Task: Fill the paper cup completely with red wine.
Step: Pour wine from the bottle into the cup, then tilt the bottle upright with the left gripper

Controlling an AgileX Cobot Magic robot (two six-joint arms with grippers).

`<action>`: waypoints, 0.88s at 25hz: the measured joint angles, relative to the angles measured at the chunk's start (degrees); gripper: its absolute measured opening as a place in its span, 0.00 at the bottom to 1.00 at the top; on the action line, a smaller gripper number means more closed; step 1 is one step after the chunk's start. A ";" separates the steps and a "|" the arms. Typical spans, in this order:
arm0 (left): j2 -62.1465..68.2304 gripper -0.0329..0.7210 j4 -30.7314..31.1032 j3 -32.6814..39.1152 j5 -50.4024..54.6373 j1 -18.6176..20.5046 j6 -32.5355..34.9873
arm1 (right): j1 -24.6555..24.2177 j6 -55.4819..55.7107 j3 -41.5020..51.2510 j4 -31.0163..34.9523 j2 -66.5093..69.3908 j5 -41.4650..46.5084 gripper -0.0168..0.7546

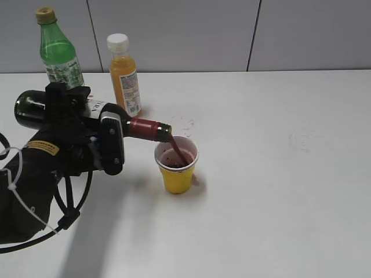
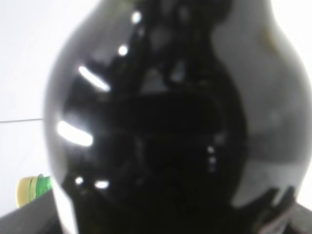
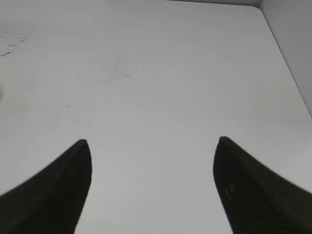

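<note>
Your left gripper [image 1: 87, 130] is clamped around the body of the wine bottle [image 1: 40, 109], jaws spread wide to span the glass. The left wrist view is filled with that dark glass, so the grip reads only from the exterior view.

The bottle's long axis runs nearly level, base toward the arm, neck pointing away from your gripper and tipped slightly down. The mouth [image 1: 166, 132] sits just over the near rim of the paper cup [image 1: 177, 165], which stands upright on the table [image 1: 278, 174], just beyond the end of the neck and below it.

A dark stream of red wine [image 1: 181, 152] drops from the mouth into the cup. The level looks partway up, not at the rim, so judge the fill as unfinished. Keep the mouth over the cup's opening; any more tilt swings it outward along that same axis.

Your right gripper [image 3: 151, 190] hangs wide apart over bare table, holding nothing, well away from the cup. The left arm is the one doing the work.

The orange juice bottle [image 1: 124, 75] and green soda bottle [image 1: 58, 52] stand behind your gripper, clear of the pour.
</note>
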 joint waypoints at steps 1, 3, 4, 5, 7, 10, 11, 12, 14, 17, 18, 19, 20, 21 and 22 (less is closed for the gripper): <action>0.00 0.78 -0.12 0.00 0.00 0.00 0.00 | 0.00 0.00 0.00 0.00 0.00 0.00 0.79; 0.00 0.78 -0.12 0.00 0.00 0.00 0.05 | 0.00 0.00 0.00 0.00 0.00 0.00 0.79; 0.00 0.78 -0.12 0.00 -0.04 0.00 0.04 | 0.00 0.00 0.00 0.00 0.00 0.00 0.79; 0.00 0.78 -0.12 0.00 -0.04 0.00 0.04 | 0.00 0.00 0.00 0.00 0.00 0.00 0.79; 0.00 0.78 -0.19 0.00 -0.04 0.06 0.04 | 0.00 0.06 0.00 0.00 0.00 0.00 0.79; 0.00 0.78 -0.14 0.00 -0.04 0.65 0.04 | 0.00 0.06 0.00 0.00 0.00 0.00 0.79; 0.00 0.78 -0.14 0.00 -0.04 0.90 0.04 | 0.00 0.06 0.00 0.00 0.00 0.00 0.79; 0.00 0.78 -0.19 0.00 -0.04 1.01 0.04 | 0.00 0.06 0.00 0.00 0.00 0.00 0.79; 0.00 0.78 -0.19 0.00 -0.04 1.14 0.04 | 0.00 0.06 0.00 0.00 0.00 -0.05 0.79; 0.00 0.78 -0.08 0.00 -0.04 1.14 0.10 | 0.00 0.06 0.00 0.00 0.00 -0.05 0.79; 0.00 0.78 -0.08 0.00 -0.06 1.14 0.10 | 0.00 0.06 0.00 0.00 0.00 -0.05 0.79; 0.00 0.78 -0.08 0.00 -0.06 1.14 0.10 | 0.00 0.06 0.00 0.00 0.00 0.00 0.79; 0.00 0.78 -0.08 0.00 -0.06 1.14 0.10 | 0.00 0.06 0.00 0.00 0.00 0.00 0.79; 0.00 0.78 -0.08 0.00 -0.06 1.14 0.16 | 0.00 0.06 0.00 0.00 0.00 0.00 0.79; 0.00 0.78 -0.08 0.00 -0.06 1.14 0.16 | 0.00 0.06 0.00 0.00 0.00 0.00 0.79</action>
